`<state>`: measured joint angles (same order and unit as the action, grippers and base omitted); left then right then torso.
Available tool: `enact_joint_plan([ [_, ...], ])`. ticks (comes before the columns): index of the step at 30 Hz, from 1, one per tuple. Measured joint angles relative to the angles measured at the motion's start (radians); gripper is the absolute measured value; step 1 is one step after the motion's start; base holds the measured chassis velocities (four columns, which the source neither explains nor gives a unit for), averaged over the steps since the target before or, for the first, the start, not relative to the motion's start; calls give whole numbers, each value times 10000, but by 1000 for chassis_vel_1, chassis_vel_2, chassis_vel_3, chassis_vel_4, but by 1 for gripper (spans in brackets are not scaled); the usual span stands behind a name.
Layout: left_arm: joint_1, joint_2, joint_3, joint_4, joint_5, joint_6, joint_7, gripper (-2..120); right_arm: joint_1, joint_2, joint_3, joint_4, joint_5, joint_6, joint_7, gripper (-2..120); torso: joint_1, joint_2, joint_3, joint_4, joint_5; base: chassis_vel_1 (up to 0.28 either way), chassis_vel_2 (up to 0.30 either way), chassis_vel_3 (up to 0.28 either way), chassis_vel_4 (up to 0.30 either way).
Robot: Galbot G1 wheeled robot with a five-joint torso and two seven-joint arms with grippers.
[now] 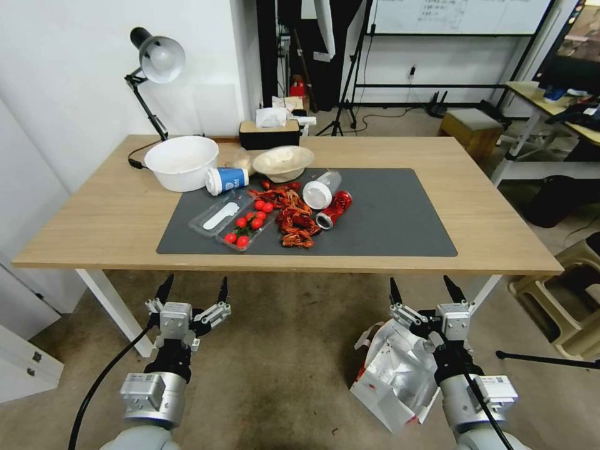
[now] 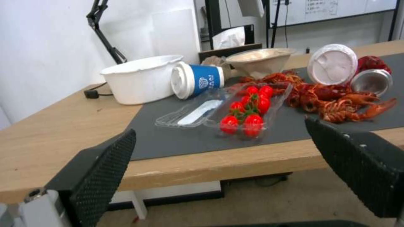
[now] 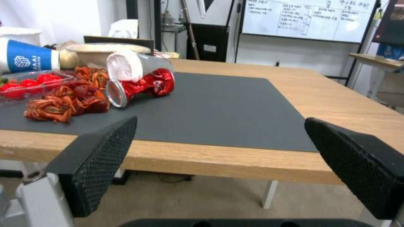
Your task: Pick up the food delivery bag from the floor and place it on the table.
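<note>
The food delivery bag (image 1: 394, 375) lies tipped over on the floor (image 1: 281, 362) at the lower right, its foil-lined mouth facing up and red trim along its edge. My right gripper (image 1: 424, 289) hangs open just above and beyond the bag, short of the table's front edge, touching nothing. My left gripper (image 1: 194, 289) is open too, over bare floor at the left, also empty. The table (image 1: 106, 219) stretches across the head view with its dark grey mat (image 1: 387, 219). Both wrist views look across the table edge (image 3: 235, 164), with open black fingertips (image 2: 101, 170) (image 3: 97, 160) in the foreground.
On the mat lie crayfish (image 1: 294, 219), a tray of cherry tomatoes (image 1: 247, 228), a crushed red can (image 1: 334, 209), a clear lidded cup (image 1: 320, 189) and a blue cup (image 1: 226, 180). A white bowl (image 1: 181, 162), desk lamp (image 1: 156, 59) and tissue box (image 1: 269, 132) stand behind. A stool (image 1: 556, 300) stands right.
</note>
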<state>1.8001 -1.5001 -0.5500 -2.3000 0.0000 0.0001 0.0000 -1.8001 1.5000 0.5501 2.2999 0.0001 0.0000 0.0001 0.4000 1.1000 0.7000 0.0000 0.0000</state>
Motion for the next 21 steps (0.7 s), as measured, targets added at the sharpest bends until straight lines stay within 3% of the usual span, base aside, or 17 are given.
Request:
enact_joint_plan([
  [21,0,17,12,-11,-47,58,-37,100,0,0,0,0,0,0,0,100,0,0,0,0,-1,0,0,0,0],
])
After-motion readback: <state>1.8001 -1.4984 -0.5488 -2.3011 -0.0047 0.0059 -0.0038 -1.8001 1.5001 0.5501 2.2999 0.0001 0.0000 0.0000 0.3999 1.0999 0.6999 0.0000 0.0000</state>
